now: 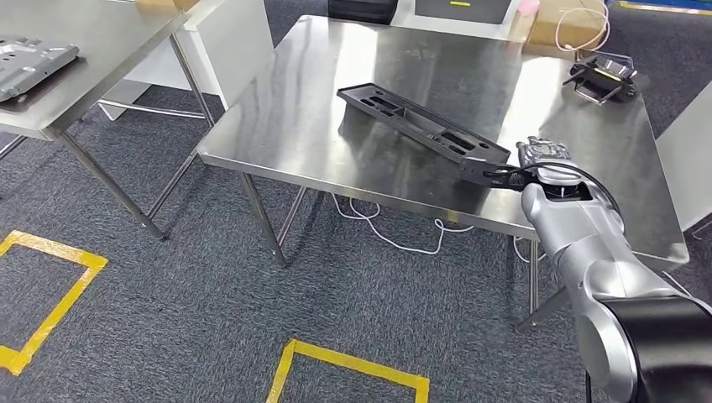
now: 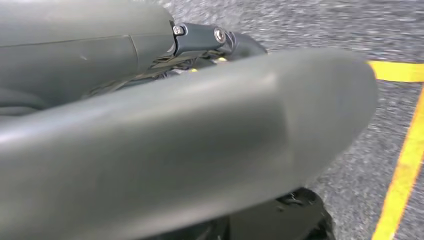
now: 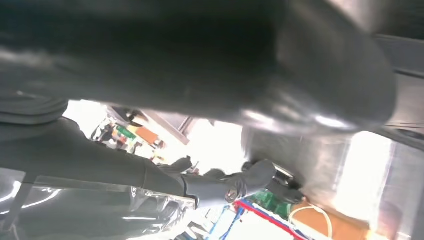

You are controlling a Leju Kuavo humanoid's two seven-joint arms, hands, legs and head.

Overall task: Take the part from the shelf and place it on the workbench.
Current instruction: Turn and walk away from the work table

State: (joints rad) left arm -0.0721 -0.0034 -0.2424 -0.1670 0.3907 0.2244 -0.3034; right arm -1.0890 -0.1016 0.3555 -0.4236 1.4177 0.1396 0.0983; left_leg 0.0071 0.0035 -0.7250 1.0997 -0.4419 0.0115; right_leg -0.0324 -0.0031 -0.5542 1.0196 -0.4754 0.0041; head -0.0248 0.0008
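A long black plastic part (image 1: 411,120) lies slantwise on the steel workbench (image 1: 294,126), its far end toward the middle of the top. My right hand (image 1: 537,161) is at the part's near end, close to the bench's front right edge, and its dark fingers (image 1: 504,176) are beside that end. The right wrist view, blurred, has dark fingers (image 3: 220,186) stretched over the shiny bench top. My left hand (image 2: 150,150) hangs over the carpet with its grey thumb large in the picture, a dark finger (image 2: 235,42) straight, and nothing in it.
A small black device (image 1: 606,80) sits at the bench's far right corner, with a cardboard box (image 1: 571,25) and white cable behind it. A second steel table (image 1: 101,42) on the left carries a grey metal piece (image 1: 29,63). Yellow tape (image 1: 344,361) marks the carpet.
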